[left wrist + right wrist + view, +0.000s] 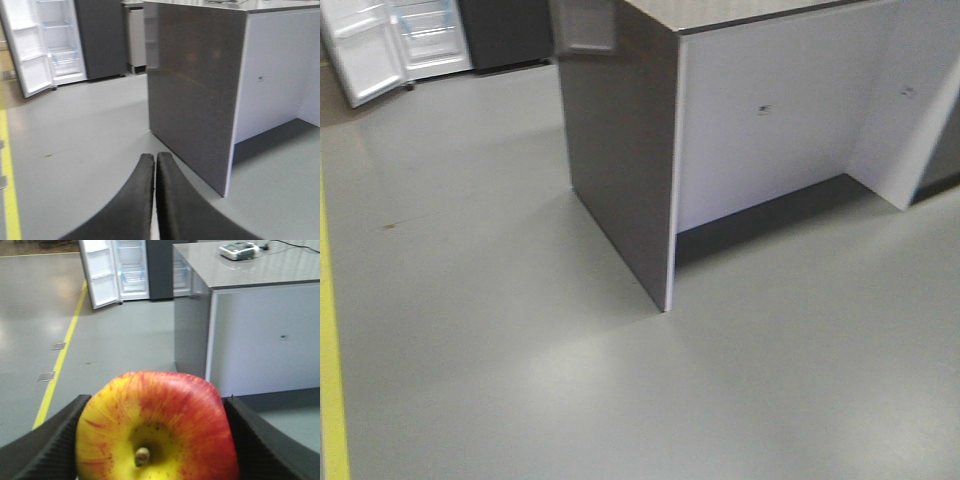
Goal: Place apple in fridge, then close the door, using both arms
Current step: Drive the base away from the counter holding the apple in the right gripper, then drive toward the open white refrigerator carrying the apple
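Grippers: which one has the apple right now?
The right gripper, clamped on the apple. The left gripper is shut and holds nothing.

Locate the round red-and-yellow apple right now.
Right wrist view, lower centre: the round red-and-yellow apple sits clamped in the black right gripper, grey counter ahead right, open white-lined fridge far behind.

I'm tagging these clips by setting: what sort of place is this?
Probably a mock kitchen in a lab or industrial hall: a tall dark grey fridge with its white-lined door open, a grey-topped counter island, and a bare grey floor with a yellow line.
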